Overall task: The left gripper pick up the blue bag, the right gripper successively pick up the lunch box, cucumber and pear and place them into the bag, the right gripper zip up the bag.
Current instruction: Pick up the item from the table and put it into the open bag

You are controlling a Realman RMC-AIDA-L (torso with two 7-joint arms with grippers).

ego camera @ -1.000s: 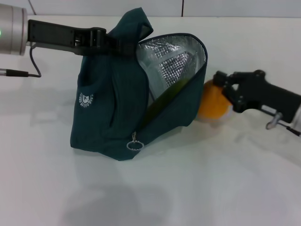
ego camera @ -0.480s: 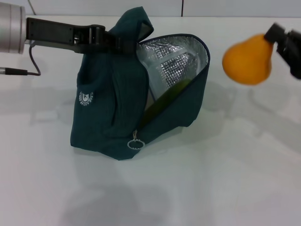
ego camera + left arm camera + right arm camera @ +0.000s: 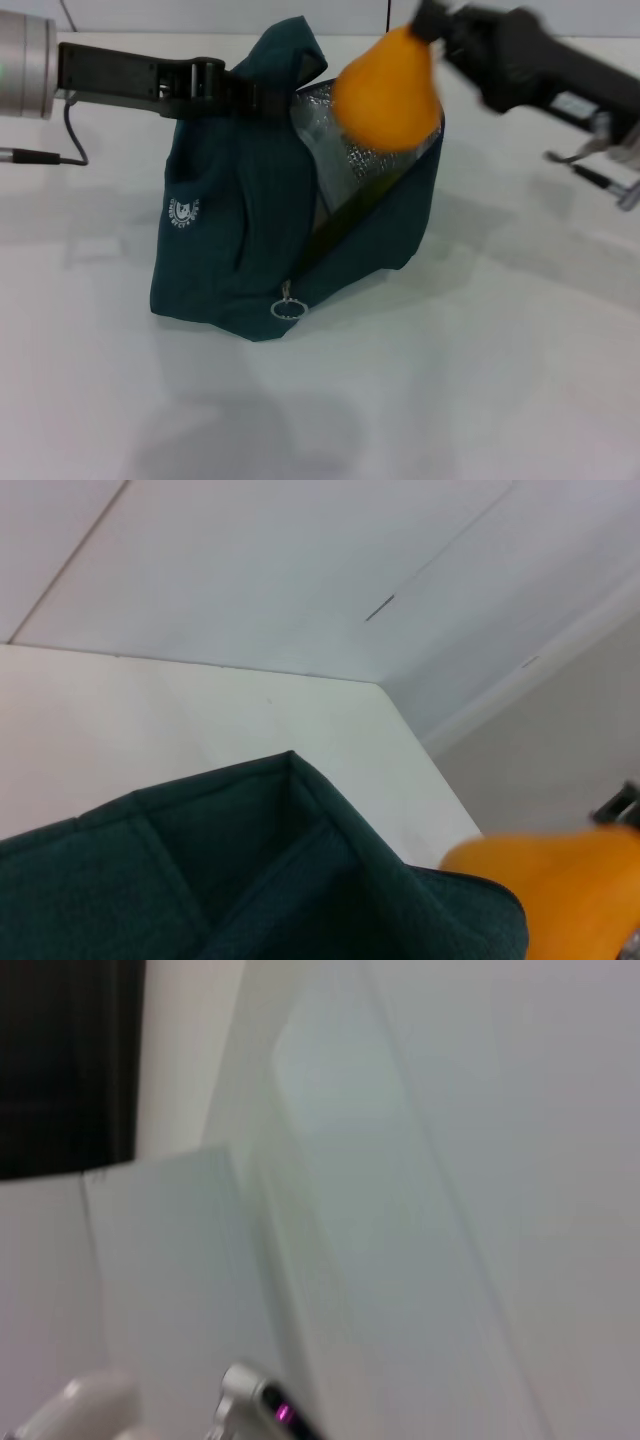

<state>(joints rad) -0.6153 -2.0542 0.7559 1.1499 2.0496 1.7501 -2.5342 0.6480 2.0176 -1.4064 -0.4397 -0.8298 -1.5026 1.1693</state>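
Observation:
The blue bag [image 3: 240, 230] stands on the white table, its handle pinched by my left gripper [image 3: 255, 98], which is shut on it. The bag's mouth gapes to the right and shows silver lining [image 3: 352, 160]. A green strip of cucumber [image 3: 345, 212] lies inside. The orange pear [image 3: 388, 90] hangs in the air right over the mouth, gripped at its narrow end by my right gripper [image 3: 437, 25]. The left wrist view shows the bag's fabric [image 3: 250, 860] and the pear [image 3: 560, 890] beyond it. The lunch box is hidden.
A metal ring zipper pull [image 3: 288, 308] dangles at the bag's lower front. A black cable [image 3: 72, 130] loops under the left arm. Bare white table [image 3: 450, 380] spreads in front of and to the right of the bag. The right wrist view shows mostly wall.
My right gripper lifted the pear off the table to the right of the bag, then swung it up and left to just over the bag's mouth. The left arm and bag stayed put.

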